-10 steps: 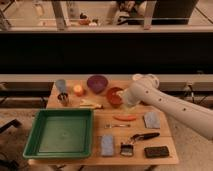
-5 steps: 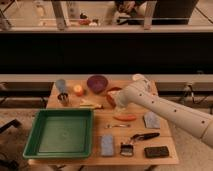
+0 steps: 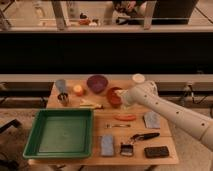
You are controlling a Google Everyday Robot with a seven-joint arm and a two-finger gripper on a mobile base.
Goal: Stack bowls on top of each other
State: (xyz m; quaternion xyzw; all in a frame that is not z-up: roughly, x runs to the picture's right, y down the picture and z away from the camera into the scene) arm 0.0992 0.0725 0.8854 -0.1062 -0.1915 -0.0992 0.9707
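The red-orange bowl (image 3: 113, 95) sits on the wooden table (image 3: 165, 156), right of centre near the back. The dark purple bowl (image 3: 97, 83) sits just behind and to its left, apart from it. My gripper (image 3: 121, 99) is at the red-orange bowl's right rim, at the end of the white arm (image 3: 170, 116) that reaches in from the lower right. A pale fingertip shows over the bowl, and the wrist hides the bowl's right edge.
A green tray (image 3: 62, 132) fills the front left. A pale blue cup (image 3: 61, 85), a metal cup (image 3: 63, 98), an orange fruit (image 3: 78, 90) and a banana (image 3: 90, 105) lie at the left. A carrot (image 3: 125, 117), blue sponge (image 3: 107, 145), cloth (image 3: 151, 120) and black case (image 3: 156, 151) lie in front.
The arm has moved down a little, keeping the gripper at the red-orange bowl's right rim. Both bowls stay in place.
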